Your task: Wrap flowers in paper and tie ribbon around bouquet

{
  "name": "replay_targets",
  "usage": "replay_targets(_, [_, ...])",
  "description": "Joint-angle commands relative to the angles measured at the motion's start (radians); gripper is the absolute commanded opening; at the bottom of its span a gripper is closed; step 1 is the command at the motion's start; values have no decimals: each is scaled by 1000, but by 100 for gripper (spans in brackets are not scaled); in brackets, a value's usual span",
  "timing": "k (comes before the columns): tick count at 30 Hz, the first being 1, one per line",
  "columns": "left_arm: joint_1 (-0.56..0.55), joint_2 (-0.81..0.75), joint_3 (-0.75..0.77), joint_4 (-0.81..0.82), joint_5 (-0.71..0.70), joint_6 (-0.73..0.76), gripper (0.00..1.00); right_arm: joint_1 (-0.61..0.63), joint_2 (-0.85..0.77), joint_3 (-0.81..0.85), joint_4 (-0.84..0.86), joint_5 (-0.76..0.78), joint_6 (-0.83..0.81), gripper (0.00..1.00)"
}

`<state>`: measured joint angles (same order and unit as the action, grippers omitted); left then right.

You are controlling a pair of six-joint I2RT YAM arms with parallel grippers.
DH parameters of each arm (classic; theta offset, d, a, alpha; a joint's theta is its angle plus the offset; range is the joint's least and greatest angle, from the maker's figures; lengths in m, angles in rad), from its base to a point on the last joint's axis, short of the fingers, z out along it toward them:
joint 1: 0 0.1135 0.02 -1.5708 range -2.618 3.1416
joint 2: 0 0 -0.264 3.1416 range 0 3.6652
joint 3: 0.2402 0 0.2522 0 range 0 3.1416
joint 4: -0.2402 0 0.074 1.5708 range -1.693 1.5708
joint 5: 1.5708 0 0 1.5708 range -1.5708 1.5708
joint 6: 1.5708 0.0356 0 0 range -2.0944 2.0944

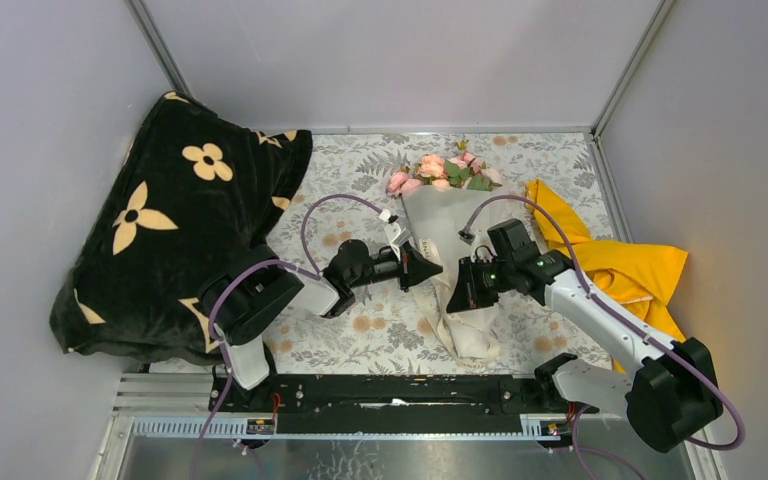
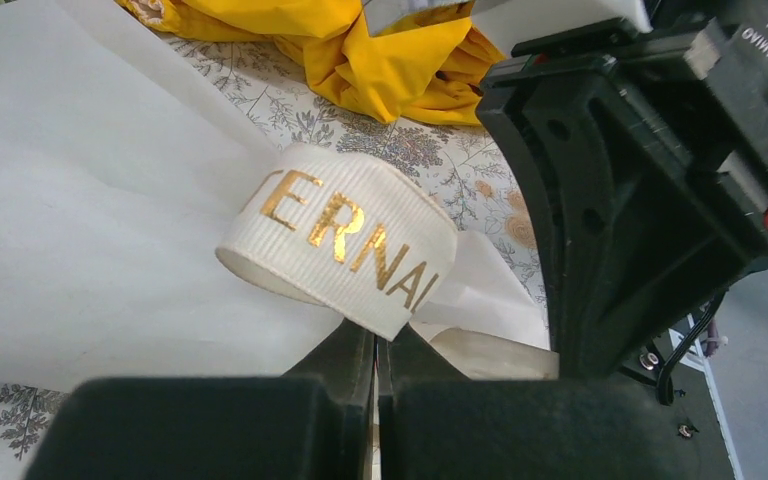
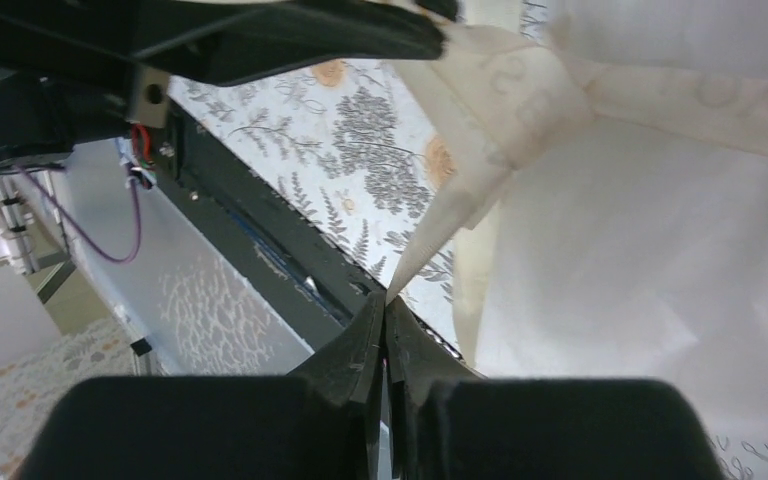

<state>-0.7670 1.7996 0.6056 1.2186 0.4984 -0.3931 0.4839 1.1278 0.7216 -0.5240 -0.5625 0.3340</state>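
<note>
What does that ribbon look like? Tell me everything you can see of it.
The ribbon is cream, ribbed fabric with gold lettering, of which TERNAL shows. It sits over the white paper, bent into a loop that the left gripper pinches shut. One pointed tail runs to the right gripper, also shut on it.

On the ribbon [image 2: 340, 240], the gold lettering read only "TERNA" and part of another letter. Its start curved out of sight round the loop, and its end dropped behind the left claw [image 2: 376, 352]. The yellow cloth [image 2: 400, 60] was cut off by that view's top edge. In the right wrist view the ribbon's tip was lost between the fingers of the right claw [image 3: 385, 325], and the paper [image 3: 660, 260] ran off the right edge. From above, the stems of the flowers [image 1: 443, 172] lay hidden inside the paper, and the ribbon was too small to trace.
</note>
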Motion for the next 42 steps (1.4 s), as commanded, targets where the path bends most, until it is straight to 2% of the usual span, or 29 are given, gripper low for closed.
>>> replay_targets(1, [-1, -16, 17, 64, 2, 42, 0, -1, -38, 18, 104, -148, 16, 10])
replay_targets(3, [-1, -12, 18, 57, 4, 39, 0, -1, -44, 19, 185, -162, 51, 13])
replay_targets(7, [-5, -10, 17, 43, 3, 34, 0, 0, -26, -18, 328, -166, 124, 35])
replay_targets(10, [-5, -11, 16, 30, -4, 36, 0, 0, -18, -16, 339, -147, 124, 47])
replay_targets(13, [-4, -10, 15, 27, -1, 39, 0, 0, -45, 4, 316, -117, 100, 53])
replay_targets(17, [-6, -8, 16, 27, -1, 40, 0, -1, -94, 29, 262, -64, 62, 55])
replay_targets(22, [-5, -9, 15, 24, -1, 43, 0, -1, -136, 43, 116, 74, 32, 53])
replay_targets(26, [-6, -10, 14, 24, -2, 47, 0, 2, -159, -27, 57, 94, 91, 52])
replay_targets(30, [-6, -13, 10, 20, -2, 53, 0, 18, -198, -91, -24, 180, 180, 52])
replay_targets(36, [-8, -10, 13, 15, 0, 53, 0, 149, -237, -192, 10, 224, 321, 54])
replay_targets(42, [-7, -28, 16, 83, 41, 14, 0, 174, -188, -225, -22, 260, 337, 56])
